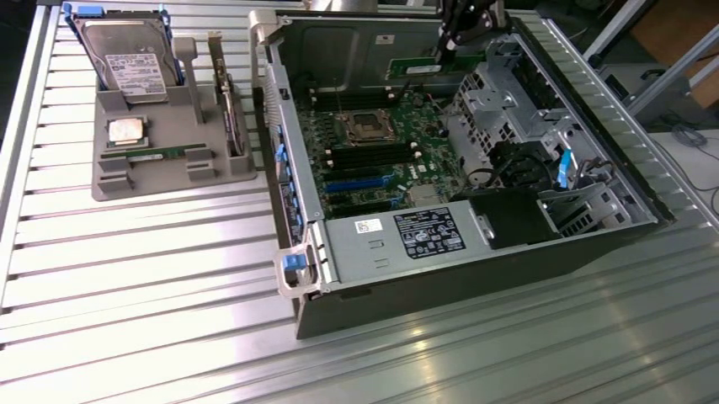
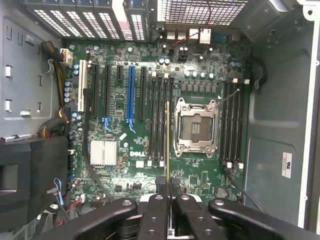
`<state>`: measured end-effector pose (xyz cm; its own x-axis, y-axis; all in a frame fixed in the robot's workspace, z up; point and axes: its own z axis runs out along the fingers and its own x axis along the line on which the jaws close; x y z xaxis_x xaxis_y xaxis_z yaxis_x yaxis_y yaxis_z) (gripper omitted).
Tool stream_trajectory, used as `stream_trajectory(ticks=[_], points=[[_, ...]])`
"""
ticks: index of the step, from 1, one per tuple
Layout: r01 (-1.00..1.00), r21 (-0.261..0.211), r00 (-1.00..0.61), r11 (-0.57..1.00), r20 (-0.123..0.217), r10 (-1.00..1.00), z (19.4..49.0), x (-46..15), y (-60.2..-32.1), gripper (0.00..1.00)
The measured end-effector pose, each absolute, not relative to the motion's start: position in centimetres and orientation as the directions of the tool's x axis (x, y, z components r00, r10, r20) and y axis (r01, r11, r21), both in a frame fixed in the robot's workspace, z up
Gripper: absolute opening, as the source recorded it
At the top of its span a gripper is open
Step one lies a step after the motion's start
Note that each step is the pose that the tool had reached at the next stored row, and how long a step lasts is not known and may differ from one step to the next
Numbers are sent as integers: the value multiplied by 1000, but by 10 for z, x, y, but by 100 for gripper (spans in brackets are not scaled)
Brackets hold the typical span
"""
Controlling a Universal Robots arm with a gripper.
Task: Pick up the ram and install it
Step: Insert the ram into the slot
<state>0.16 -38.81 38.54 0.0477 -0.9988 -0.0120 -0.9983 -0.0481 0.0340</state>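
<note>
Black fingers (image 2: 160,187) right up front, clenched tight: the end effector (image 2: 168,181) is grasping the ram (image 2: 167,135) by its upper long edge. From the wrist the stick is seen edge-on, just a thin line running straight out from between the fingertips, its long axis parallel to the black memory slots (image 2: 159,120) beneath it. Whether it touches a slot, I can't tell.

Over to the exterior view. The end effector (image 1: 450,49) hangs over the open computer case (image 1: 450,278), and the ram (image 1: 425,67) shows its green face, standing on its long edge, with its long axis level and crosswise under the fingers.

Below the end effector lies the green motherboard (image 2: 115,120). Just to one side of the ram's line sits the empty processor socket (image 2: 196,127). On the other side are a blue slot (image 2: 131,95) and a silver heatsink (image 2: 104,152).

Well away from the end effector, outside the case on the ribbed desk (image 1: 135,278), a grey holder (image 1: 113,181) carries a hard drive (image 1: 130,55) and a square processor chip (image 1: 125,130).
</note>
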Motion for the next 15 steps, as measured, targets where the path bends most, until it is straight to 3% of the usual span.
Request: stream_trajectory(ticks=[15], points=[[-998, 34, 48, -48, -12, -999, 376, 2, -388, 12]])
